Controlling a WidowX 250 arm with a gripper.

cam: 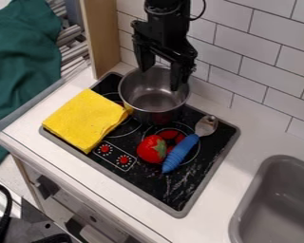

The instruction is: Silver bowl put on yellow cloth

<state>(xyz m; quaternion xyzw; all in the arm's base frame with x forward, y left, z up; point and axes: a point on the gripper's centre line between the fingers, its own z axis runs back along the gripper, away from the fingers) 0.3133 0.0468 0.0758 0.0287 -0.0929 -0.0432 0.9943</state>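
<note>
And it's the silver bowl in play, upright at the back of the black stove top, with the gripper hanging right over its wall-side rim! The jaws stand wide apart, nothing clamped between them, and that spread makes sense: room to take the rim or wall from above. Whether either side touches metal, I cannot tell. Just beside the bowl, the yellow cloth lies folded over the stove's edge, a flat target, so this should be a short, low carry. A grip on 1 side could let the bowl tip, and a dragged base might ruck the cloth. The strawberry and the blue-handled spoon, 2 neighbours lying together, sit on the side away from the cloth, so they shouldn't block that route. Grasp first, then lift, by my reckoning!
</note>
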